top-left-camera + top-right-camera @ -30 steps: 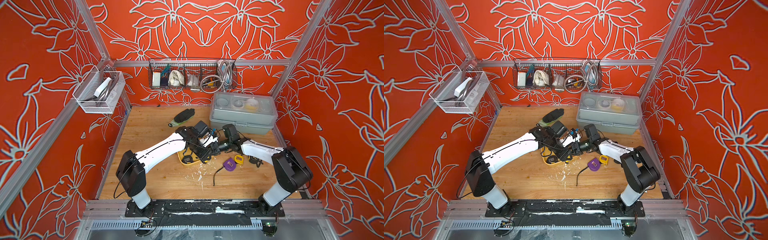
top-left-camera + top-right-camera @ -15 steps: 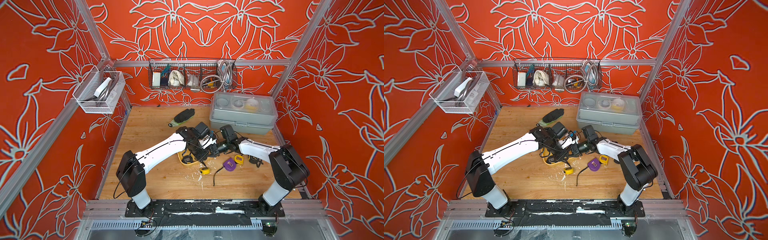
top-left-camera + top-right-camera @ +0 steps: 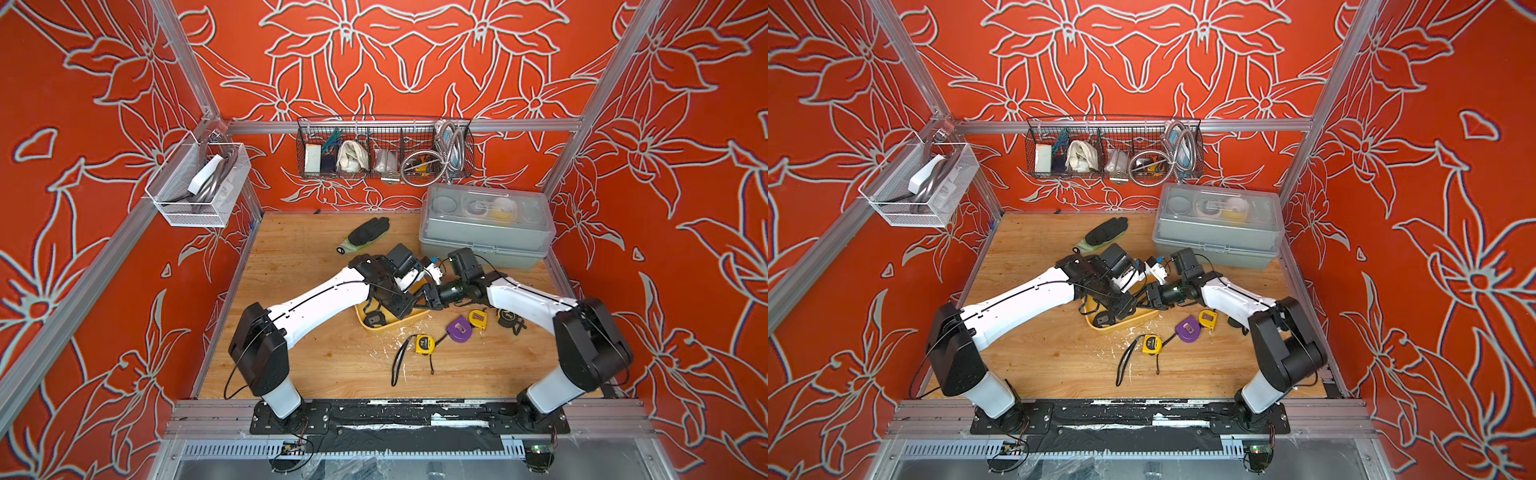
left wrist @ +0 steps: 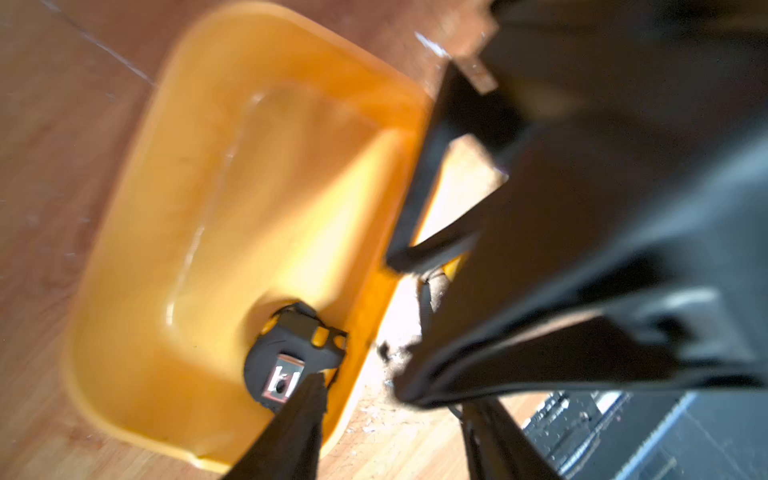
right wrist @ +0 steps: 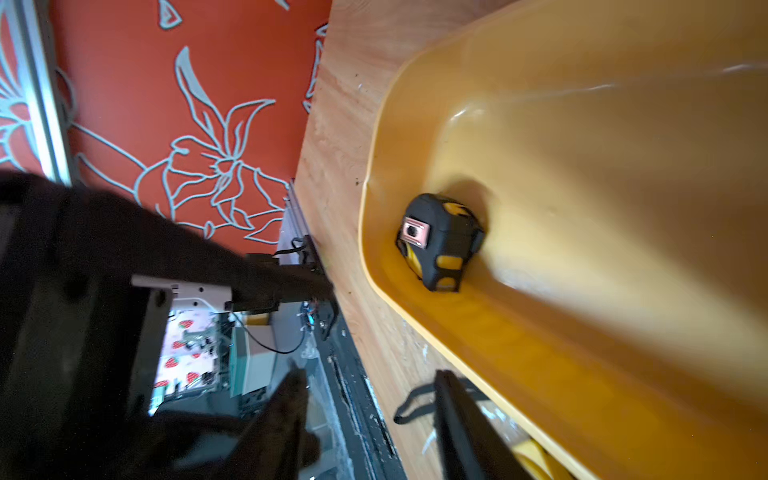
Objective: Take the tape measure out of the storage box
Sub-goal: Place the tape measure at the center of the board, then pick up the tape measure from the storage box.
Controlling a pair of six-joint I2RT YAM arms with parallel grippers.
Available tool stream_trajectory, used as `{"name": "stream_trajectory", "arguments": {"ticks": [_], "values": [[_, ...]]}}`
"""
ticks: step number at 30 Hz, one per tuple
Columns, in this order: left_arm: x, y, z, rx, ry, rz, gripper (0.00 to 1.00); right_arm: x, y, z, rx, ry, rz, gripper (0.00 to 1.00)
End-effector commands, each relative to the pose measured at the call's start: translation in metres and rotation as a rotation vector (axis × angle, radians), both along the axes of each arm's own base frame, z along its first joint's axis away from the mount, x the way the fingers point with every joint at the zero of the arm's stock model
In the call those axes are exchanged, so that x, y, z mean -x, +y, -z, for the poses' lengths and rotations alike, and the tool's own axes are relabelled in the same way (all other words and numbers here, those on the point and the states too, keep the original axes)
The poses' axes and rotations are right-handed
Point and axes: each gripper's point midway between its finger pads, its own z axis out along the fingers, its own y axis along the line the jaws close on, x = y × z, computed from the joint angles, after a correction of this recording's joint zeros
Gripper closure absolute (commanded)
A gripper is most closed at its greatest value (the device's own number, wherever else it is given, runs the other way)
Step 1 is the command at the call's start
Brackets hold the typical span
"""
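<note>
Black-and-yellow tape measure [image 5: 440,241]: in corner of yellow storage box [image 3: 395,326]. Left gripper [image 3: 397,306], right gripper [image 3: 426,297]: at box, jaws apart, empty. Step, likely: reaching in. Next: straddle, close, lift clear.

no legible writing; the yellow tape measure [image 3: 424,344] label is too small.

The tape measure [image 3: 375,319] lies in the storage box [image 3: 392,327], on the table [image 3: 332,361] before and left of the case [image 3: 486,245].
</note>
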Motion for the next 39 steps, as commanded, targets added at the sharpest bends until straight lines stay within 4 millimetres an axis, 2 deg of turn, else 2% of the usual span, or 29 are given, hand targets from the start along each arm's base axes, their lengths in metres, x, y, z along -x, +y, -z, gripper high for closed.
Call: {"name": "stream_trajectory", "arguments": {"ticks": [1,5,9,12,16,19,22,29,39], "values": [[-0.022,0.016,-0.015,0.053,-0.040,-0.155,0.43,0.015,-0.029,0.018,0.154,-0.019,0.035,0.35],[-0.029,0.034,-0.004,0.061,0.016,-0.266,0.32,0.033,-0.051,0.037,0.247,-0.014,0.073,0.25],[-0.028,0.041,0.014,0.022,0.077,-0.301,0.26,0.048,-0.064,0.054,0.277,0.007,0.116,0.21],[-0.027,0.044,0.034,-0.045,0.142,-0.325,0.23,0.054,-0.074,0.057,0.305,-0.013,0.147,0.17],[-0.028,0.051,0.059,-0.126,0.210,-0.401,0.21,0.054,-0.084,0.051,0.335,-0.073,0.179,0.10],[-0.027,0.054,0.075,-0.193,0.273,-0.447,0.19,0.053,-0.085,0.049,0.341,-0.086,0.181,0.04],[-0.026,0.059,0.083,-0.220,0.292,-0.501,0.15,0.054,-0.085,0.049,0.343,-0.088,0.178,0.00],[-0.025,0.070,0.088,-0.262,0.287,-0.558,0.11,0.059,-0.090,0.054,0.367,-0.103,0.163,0.00],[-0.015,0.082,0.109,-0.307,0.349,-0.606,0.10,0.062,-0.079,0.065,0.366,-0.094,0.128,0.00]]}}
